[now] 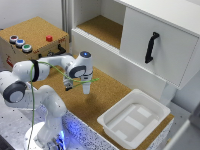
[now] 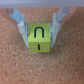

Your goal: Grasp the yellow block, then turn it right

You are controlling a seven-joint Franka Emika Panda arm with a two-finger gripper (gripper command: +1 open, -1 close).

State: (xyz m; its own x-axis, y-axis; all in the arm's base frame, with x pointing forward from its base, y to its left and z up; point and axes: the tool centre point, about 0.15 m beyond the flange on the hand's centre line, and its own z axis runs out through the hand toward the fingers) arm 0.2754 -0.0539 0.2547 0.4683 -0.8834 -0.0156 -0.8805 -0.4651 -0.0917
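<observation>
Cork underfoot, tan and speckled, with the yellow block (image 2: 39, 38) between the two pale fingers (image 2: 20, 26) of the gripper (image 2: 39, 30). Jaws to either side, closed on the block's flanks. Seen from outside, gripper (image 1: 83, 91) raised above the cork table (image 1: 107, 90), left of the white tray (image 1: 136, 118), block hidden in its grip. Step in hand, by judgement: the grasp, block already gripped and held in the air. Next: hold firmly and evenly, then twist the wrist rightward without letting so small a cube slip or tip.
</observation>
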